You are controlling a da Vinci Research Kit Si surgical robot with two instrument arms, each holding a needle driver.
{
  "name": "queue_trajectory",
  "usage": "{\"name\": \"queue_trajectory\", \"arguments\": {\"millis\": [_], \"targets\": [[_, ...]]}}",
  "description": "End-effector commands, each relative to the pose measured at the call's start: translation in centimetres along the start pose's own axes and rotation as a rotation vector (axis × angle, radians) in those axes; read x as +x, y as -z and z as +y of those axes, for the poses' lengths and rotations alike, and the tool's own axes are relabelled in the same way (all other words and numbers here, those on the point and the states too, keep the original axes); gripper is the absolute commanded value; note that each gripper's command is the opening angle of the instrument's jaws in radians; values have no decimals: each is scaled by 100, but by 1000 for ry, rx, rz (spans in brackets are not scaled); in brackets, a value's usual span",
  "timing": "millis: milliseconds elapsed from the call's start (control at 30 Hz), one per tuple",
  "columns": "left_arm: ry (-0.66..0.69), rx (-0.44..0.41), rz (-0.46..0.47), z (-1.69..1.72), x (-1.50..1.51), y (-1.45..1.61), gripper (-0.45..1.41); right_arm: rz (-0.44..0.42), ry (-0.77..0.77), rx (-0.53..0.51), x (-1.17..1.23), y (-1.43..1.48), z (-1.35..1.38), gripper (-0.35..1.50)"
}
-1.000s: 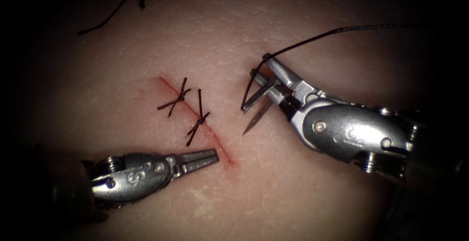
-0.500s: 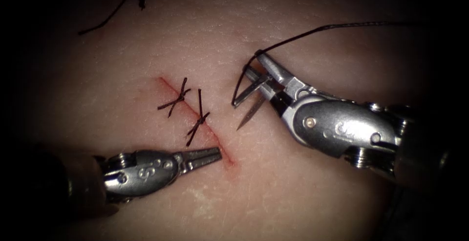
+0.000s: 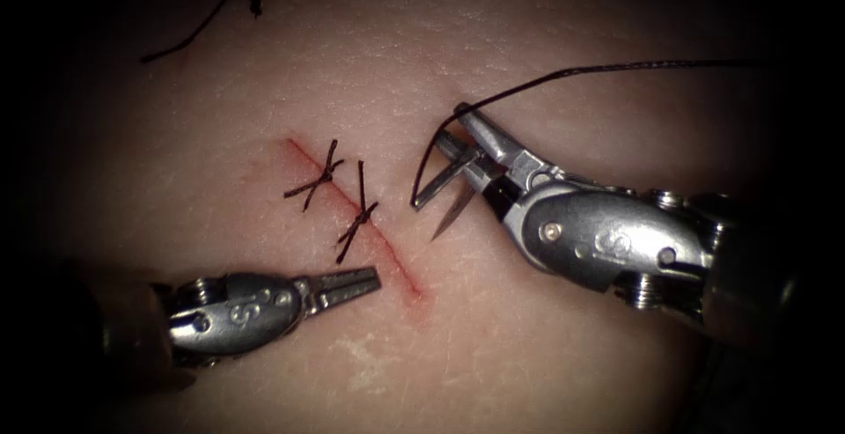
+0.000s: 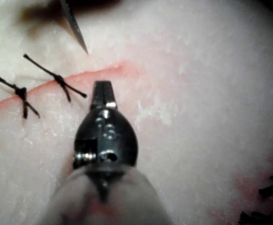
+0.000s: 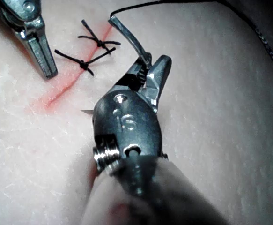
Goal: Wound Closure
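The cut [image 3: 387, 249] runs slanting down the tissue [image 3: 546, 337]. My right tool [image 3: 453, 126] hovers just right of the cut, shut on the curved needle [image 3: 451, 214] near the middle of its curve. The needle is out of the tissue, its tip pointing down at the skin to the right of the cut. Thread [image 3: 598, 69] leaves the needle's tail [image 5: 127, 37], loops over the jaws and trails off right. My left tool [image 3: 374, 277] lies shut and holds nothing, its tip just left of the cut's lower end [image 4: 122, 70]. The needle tip [image 4: 77, 35] shows in the left wrist view.
Two knotted stitches [image 3: 322, 173] [image 3: 357, 216] cross the upper part of the cut. Loose cut ends of thread [image 3: 189, 27] lie far up on the left. A patch of red fluid [image 4: 255, 187] with dark thread bits stains the tissue in the left wrist view.
The right tool has carried the needle a little to the left, closer to the cut. The left tool edged right, then drew back slightly left.
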Motion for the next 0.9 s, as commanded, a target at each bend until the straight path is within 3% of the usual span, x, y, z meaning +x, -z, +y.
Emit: {"name": "queue_trajectory", "arguments": {"millis": [33, 400, 900], "targets": [[2, -2, -1, 7, -7, -6, -33, 3, 3, -2, -1, -9, -7, -35], [10, 0, -2, 8, -7, -5, -25, 9, 23, -22, -1, -13, -12, -35], [21, -18, 0, 9, -5, 13, -23, 30, 123, -40, -12, -7, -67, -35]]}}
